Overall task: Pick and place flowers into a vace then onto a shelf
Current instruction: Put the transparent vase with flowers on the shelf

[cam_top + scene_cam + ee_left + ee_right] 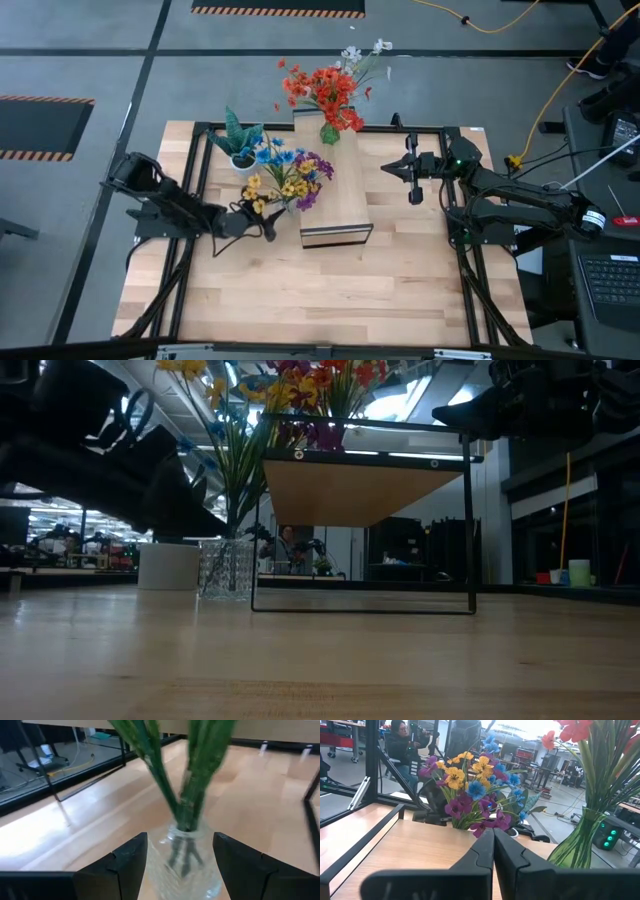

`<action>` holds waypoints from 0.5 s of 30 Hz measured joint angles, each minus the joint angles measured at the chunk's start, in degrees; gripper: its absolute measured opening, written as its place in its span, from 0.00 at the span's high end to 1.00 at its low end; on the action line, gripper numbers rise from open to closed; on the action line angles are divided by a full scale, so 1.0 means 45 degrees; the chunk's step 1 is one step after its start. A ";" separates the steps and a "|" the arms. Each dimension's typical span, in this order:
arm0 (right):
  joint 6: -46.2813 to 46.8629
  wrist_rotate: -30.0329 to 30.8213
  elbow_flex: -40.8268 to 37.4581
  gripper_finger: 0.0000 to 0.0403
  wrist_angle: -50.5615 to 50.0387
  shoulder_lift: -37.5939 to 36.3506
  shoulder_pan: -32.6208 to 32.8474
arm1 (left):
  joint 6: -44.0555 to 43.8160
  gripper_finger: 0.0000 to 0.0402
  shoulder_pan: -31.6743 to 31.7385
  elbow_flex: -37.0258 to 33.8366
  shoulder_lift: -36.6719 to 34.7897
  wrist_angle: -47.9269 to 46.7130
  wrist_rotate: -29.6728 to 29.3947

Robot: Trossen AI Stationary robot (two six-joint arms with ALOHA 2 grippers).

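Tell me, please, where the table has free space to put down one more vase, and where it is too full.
Free: the tabletop in front of the shelf, and the strip between shelf and right gripper. Crowded: left of the shelf, where the open left gripper, the clear vase of mixed flowers and a potted plant stand together.

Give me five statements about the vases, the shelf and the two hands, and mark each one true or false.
1. The green vase with red flowers stands on the shelf. True.
2. The clear vase stands on the shelf. False: it stands on the table, beside the shelf.
3. The left hand is open, one finger on each side of the clear vase. True.
4. The right hand holds a bunch of flowers. False: it is shut and holds nothing.
5. The yellow, blue and purple flowers lie flat on the table. False: they stand in the clear vase.
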 joint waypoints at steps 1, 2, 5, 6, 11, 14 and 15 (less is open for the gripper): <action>0.0003 0.0001 0.0000 0.97 -0.0002 0.0000 0.0000 | 0.0077 0.45 0.0106 0.0002 0.0000 -0.0001 0.0034; 0.0002 0.0000 0.0000 0.97 -0.0009 0.0000 0.0000 | 0.0101 0.45 0.0214 0.0004 0.0000 -0.0002 0.0173; -0.0006 0.0000 0.0000 0.97 -0.0062 0.0000 0.0000 | 0.0127 0.46 0.0529 0.0005 0.0000 0.0000 0.0942; -0.0029 0.0000 0.0000 0.97 -0.0089 0.0000 0.0000 | 0.0129 0.46 0.0625 0.0005 0.0000 0.0005 0.1206; -0.0159 0.0001 0.0000 0.97 -0.0119 0.0000 0.0000 | 0.0140 0.46 0.1203 0.0015 -0.0005 0.0062 0.1808; -0.0163 0.0003 0.0000 0.97 -0.0119 0.0000 0.0000 | 0.0360 0.46 0.1613 0.0015 -0.0005 0.0147 0.2281; -0.0161 0.0002 0.0000 0.97 -0.0117 0.0000 0.0000 | 0.0532 0.46 0.1718 0.0015 -0.0005 0.0222 0.2465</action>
